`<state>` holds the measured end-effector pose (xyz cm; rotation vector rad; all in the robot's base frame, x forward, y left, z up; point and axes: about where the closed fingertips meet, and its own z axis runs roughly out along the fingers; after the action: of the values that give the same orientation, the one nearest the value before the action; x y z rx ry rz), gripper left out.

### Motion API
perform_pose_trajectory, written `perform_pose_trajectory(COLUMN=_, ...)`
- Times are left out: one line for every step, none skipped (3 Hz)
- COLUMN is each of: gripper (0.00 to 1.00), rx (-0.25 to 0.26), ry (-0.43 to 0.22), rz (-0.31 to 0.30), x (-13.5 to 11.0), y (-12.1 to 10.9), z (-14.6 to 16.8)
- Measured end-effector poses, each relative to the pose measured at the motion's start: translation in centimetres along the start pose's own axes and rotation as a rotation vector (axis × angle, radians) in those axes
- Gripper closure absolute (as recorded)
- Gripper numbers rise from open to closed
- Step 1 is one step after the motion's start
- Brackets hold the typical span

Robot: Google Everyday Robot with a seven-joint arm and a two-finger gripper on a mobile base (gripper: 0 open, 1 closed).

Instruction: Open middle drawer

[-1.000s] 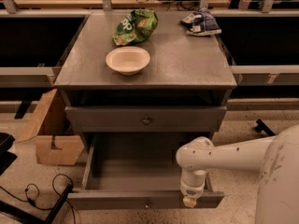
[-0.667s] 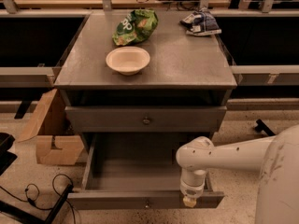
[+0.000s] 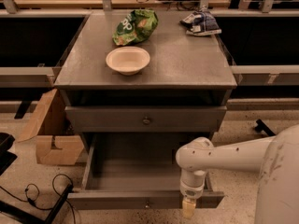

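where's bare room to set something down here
Cabinet top: bare front right, between the bowl and the right edge. Back is crowded by the green bag and dark packet. Open drawer floor is bare left of the arm; the gripper sits at its front right.

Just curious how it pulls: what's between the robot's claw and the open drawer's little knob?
Only bare grey drawer front, seen in the camera view. The gripper hangs at the open drawer's front edge, right of its knob.

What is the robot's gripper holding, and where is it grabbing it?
I cannot tell. The gripper sits at the front edge of the pulled-out drawer, right of its knob; whether it grips that edge does not show.
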<state>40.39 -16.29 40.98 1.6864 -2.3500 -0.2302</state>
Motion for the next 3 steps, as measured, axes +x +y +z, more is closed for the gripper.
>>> perform_pose_trajectory(gripper=0.0, rx=0.0, ry=0.0, rz=0.0, x=0.0, y=0.0, z=0.0)
perform_pose_trajectory(gripper=0.0, rx=0.012, ry=-0.007, rz=-0.005, x=0.4, y=-0.6, z=-0.9)
perform_pose_trajectory(gripper=0.0, rx=0.042, ry=-0.034, rz=-0.02, x=1.9, y=-1.8, z=-5.2)
